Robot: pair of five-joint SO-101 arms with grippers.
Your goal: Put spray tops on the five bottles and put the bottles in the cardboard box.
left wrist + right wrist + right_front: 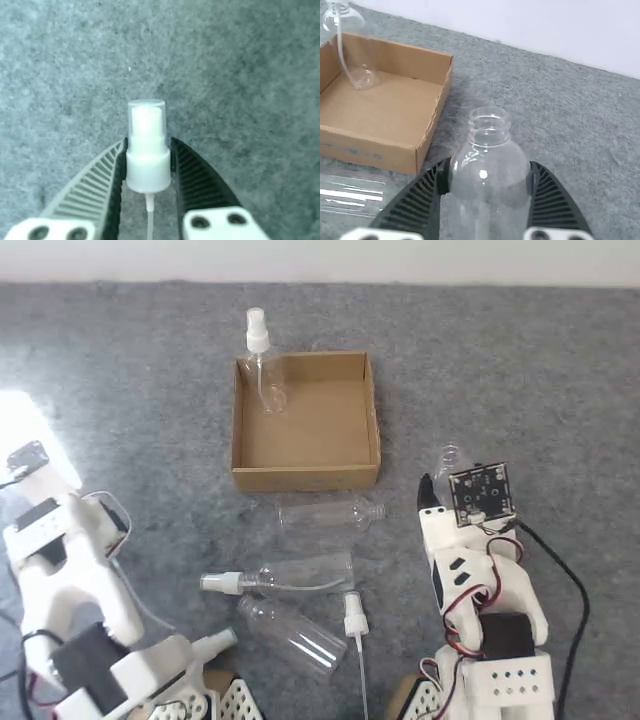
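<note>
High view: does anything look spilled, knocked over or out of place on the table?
Nothing is spilled or broken. In front of the cardboard box, an open bottle, a second open bottle and a spray-topped bottle lie on their sides, a loose spray top beside them.

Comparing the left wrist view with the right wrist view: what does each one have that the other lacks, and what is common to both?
Left wrist view: the left end effector shut on a white spray top.

Right wrist view: the right end effector shut on an uncapped clear bottle. Beyond it is the cardboard box with a second bottle standing inside. A third bottle lies in front of the box, and a white wall is behind.

Shared: the grey mat, and an end effector clamped on a task part.
</note>
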